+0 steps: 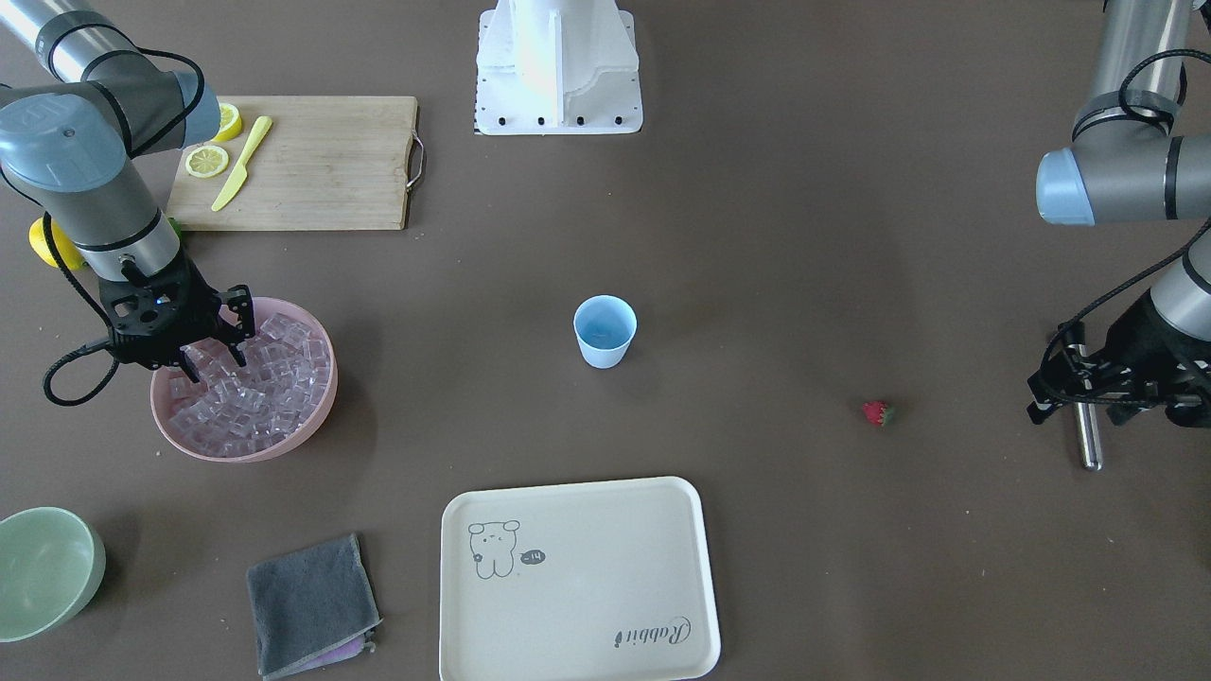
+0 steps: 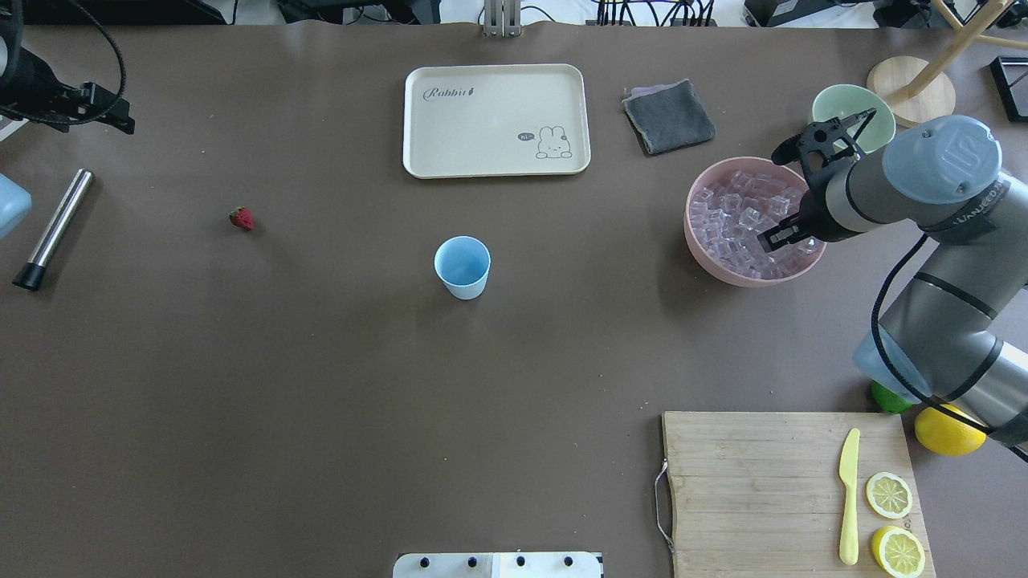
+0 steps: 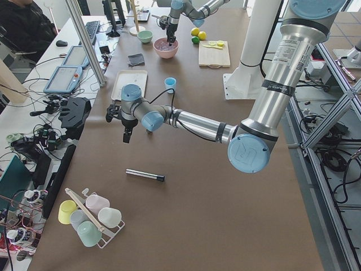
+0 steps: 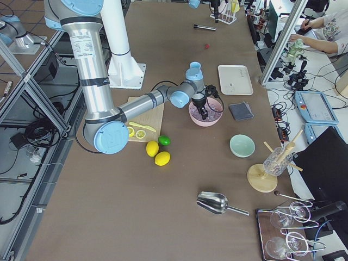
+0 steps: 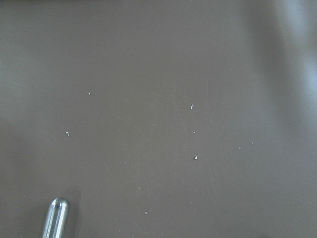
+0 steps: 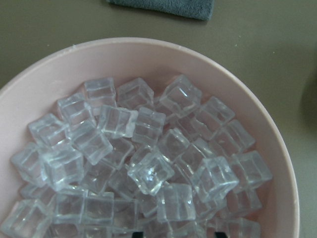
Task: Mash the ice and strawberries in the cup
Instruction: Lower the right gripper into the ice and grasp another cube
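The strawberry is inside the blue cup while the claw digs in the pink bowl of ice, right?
Not quite. The strawberry lies on the bare table, well apart from the blue cup, as the overhead view shows. The right claw does dig in the pink bowl of ice.
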Controlling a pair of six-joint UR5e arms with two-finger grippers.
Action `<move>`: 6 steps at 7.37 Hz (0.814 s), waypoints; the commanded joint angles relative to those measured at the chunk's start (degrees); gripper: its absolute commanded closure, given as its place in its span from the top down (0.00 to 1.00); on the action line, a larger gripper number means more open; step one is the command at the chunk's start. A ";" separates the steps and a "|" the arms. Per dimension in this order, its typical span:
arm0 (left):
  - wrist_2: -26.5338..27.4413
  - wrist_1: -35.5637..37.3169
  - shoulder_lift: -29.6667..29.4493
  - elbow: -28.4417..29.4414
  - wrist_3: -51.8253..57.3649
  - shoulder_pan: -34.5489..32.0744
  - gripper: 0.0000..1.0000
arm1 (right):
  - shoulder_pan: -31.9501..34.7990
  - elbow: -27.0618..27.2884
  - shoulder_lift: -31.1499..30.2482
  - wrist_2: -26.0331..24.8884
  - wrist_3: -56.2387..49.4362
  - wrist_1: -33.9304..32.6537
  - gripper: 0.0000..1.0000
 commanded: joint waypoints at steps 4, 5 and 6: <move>0.00 -0.03 0.41 0.03 0.00 0.02 0.98 | -0.88 -0.32 -0.06 -1.14 0.25 0.01 0.55; 0.00 -0.03 0.33 0.11 0.08 0.19 0.98 | -0.97 -0.50 0.11 -1.14 -0.01 0.01 0.55; 0.09 -0.03 0.15 0.11 0.00 0.45 0.98 | -0.97 -0.68 0.11 -1.14 -0.01 0.01 0.53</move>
